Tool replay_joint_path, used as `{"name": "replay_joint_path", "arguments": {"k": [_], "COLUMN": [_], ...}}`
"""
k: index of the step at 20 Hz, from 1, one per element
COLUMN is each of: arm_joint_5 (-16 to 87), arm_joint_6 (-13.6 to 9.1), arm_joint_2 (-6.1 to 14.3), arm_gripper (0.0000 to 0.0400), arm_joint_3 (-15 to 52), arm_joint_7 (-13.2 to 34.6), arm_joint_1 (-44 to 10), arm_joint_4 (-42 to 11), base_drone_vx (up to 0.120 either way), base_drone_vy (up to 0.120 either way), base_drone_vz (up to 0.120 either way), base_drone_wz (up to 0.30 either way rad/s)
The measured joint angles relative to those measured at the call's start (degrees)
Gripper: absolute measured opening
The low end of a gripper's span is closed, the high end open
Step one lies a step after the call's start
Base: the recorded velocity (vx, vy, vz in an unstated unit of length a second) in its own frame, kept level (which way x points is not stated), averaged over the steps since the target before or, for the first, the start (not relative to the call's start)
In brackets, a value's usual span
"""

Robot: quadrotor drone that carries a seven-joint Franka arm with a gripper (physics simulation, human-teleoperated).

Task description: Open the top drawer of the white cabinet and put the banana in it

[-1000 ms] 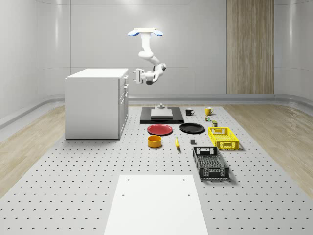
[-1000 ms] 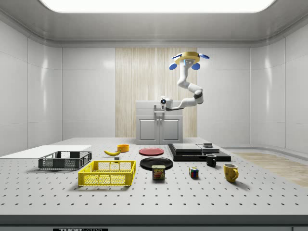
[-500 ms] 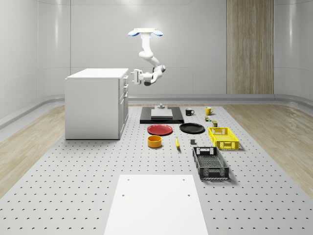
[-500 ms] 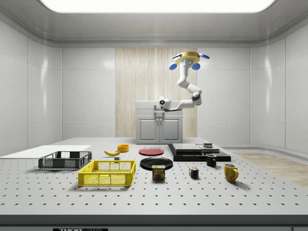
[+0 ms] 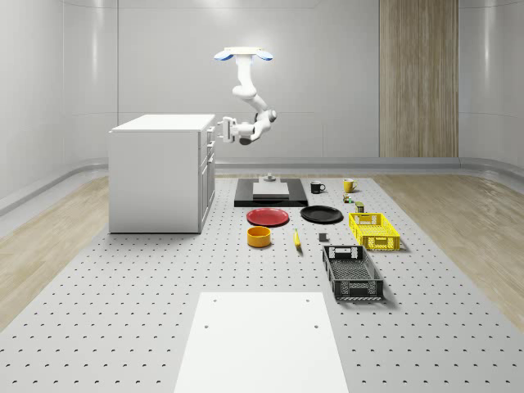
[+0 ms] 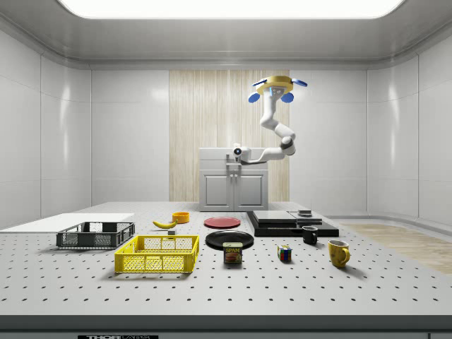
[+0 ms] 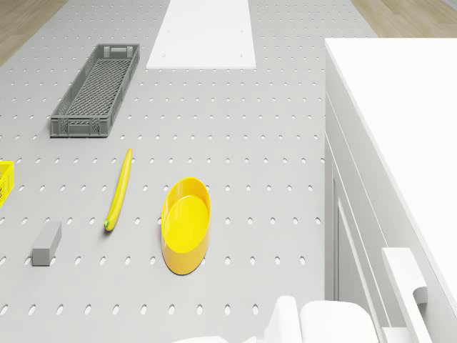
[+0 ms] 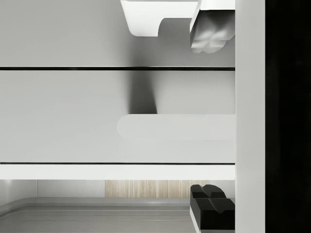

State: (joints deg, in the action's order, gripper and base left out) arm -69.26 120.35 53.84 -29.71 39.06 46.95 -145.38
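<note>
The white cabinet [image 5: 160, 172] stands at the whole-scene view's left, all its drawers closed. My drone [image 5: 242, 56] hovers high beside its front, the arm bent down toward it. The gripper [image 5: 223, 128] is level with the top drawer, close in front of it, also seen as the gripper [image 6: 236, 152] from the side. In the wrist view the gripper [image 8: 211, 121] is open, with its fingertips [image 8: 211, 34] spread either side of the top drawer's pale handle [image 8: 175, 127]. The banana [image 5: 296, 238] lies on the table beside a yellow bowl [image 5: 259, 237], also the banana [image 7: 119, 189].
A red plate [image 5: 268, 217] and a black plate [image 5: 321, 214] lie behind the bowl. A yellow crate [image 5: 374, 231] and a dark grey crate [image 5: 352, 273] stand at the right. A black platform [image 5: 271, 192], mugs and small items sit further back. A white sheet [image 5: 260, 340] lies in front.
The gripper has moved closer to the cabinet's top drawer front, toward the whole-scene view's left. The drone holds its place and the banana has not moved.
</note>
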Motion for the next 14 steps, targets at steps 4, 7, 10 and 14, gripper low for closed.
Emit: {"name": "replay_joint_path", "arguments": {"k": [4,7,10,14], "arm_joint_5": [-1.55,-2.72,-3.82,-5.22], "arm_joint_6": [0.64,1.06,1.37,1.67], "arm_joint_2": [-0.98,-1.73,-2.44,-3.36], "arm_gripper": [0.04,0.04,0.04,0.04], "arm_joint_3": [1.15,2.01,2.83,3.89], "arm_joint_7": [-0.62,-1.1,-1.57,-2.16], "arm_joint_1": [0.17,0.24,0.22,0.09], "arm_joint_4": [0.21,0.37,0.53,0.74], "base_drone_vx": [0.0,0.0,0.0,0.0], "base_drone_vy": [0.0,0.0,0.0,0.0], "base_drone_vz": [0.0,0.0,0.0,0.0], "base_drone_wz": [0.0,0.0,0.0,0.0]}}
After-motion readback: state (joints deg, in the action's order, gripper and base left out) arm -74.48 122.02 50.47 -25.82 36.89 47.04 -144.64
